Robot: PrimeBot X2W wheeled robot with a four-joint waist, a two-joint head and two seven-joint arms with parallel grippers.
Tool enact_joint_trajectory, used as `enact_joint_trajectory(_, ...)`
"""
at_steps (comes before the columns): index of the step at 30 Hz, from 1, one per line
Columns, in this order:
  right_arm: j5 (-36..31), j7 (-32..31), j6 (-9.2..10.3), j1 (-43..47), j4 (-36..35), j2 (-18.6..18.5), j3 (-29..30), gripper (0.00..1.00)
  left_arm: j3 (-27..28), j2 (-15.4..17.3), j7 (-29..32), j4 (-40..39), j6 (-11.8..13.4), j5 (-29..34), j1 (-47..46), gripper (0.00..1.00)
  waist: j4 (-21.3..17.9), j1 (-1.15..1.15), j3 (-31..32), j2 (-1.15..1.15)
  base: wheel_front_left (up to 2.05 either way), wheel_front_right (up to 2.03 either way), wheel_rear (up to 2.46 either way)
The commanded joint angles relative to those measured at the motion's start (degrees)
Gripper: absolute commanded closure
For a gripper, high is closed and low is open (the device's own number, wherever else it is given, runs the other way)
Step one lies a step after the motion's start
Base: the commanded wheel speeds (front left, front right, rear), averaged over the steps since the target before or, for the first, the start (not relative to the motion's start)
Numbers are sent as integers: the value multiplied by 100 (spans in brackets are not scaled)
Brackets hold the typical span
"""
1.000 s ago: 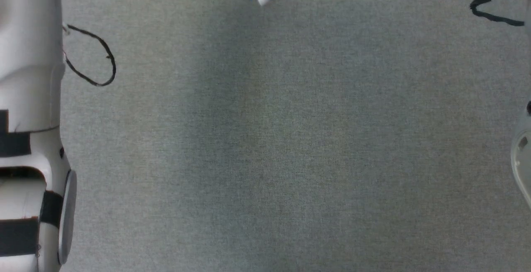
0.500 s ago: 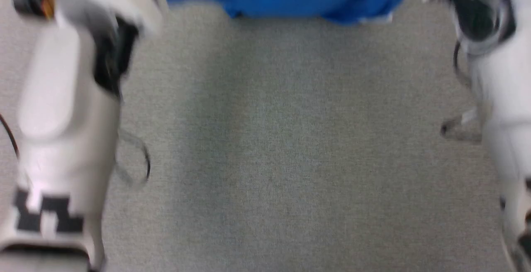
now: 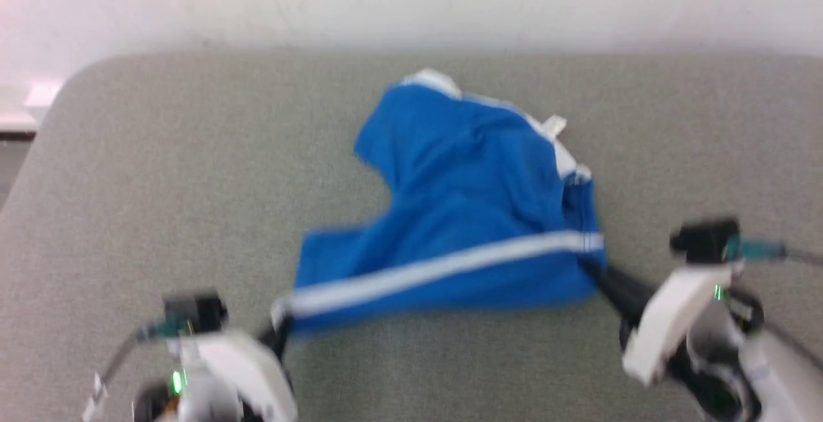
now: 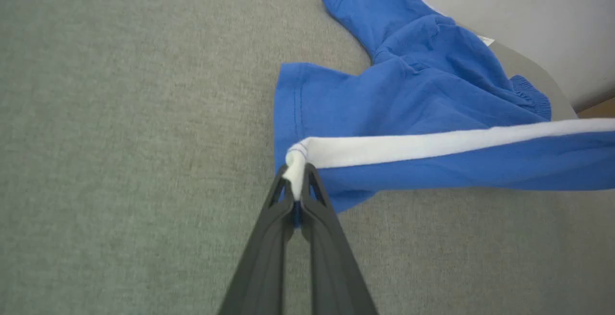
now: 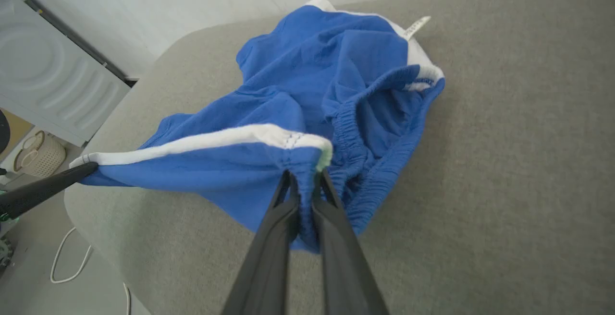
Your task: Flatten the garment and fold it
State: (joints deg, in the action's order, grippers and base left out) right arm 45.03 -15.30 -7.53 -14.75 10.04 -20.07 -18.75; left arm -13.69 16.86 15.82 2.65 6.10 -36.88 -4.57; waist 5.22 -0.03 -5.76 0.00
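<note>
Blue garment (image 3: 469,216) blurry in head view

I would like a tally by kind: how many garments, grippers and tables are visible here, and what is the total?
garment: 1
grippers: 2 (left gripper, right gripper; both have their jaws closed on the garment, one at each end of its white stripe)
table: 1
Total: 4
</note>
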Motion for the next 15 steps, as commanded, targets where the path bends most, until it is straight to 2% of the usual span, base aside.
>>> enact_joint_trajectory(1,-93,-113,4,331,-135,-73,-8,100,-50,75,218,-188,121,-85,417,100,-48,3,369,0,0,0,0)
enact_joint_trajectory(4,-375,-503,4,944,-339,-306,-104,100,-192,213,775,-520,377,-161,1167,100,-60,3,458,0,0,0,0)
enact_joint_trajectory(9,-547,-1298,4,1690,-584,-493,-3,100,-281,361,1481,-1080,718,-377,1942,100,-65,3,539,0,0,0,0)
enact_joint_trajectory(12,-582,-1806,4,1992,-736,-488,110,100,-259,426,1695,-1375,866,-446,2151,100,-73,3,565,0,0,0,0)
enact_joint_trajectory(15,-623,-1951,4,2083,-955,-308,385,100,-195,428,1561,-1641,872,-406,2115,100,-98,3,566,0,0,0,0)
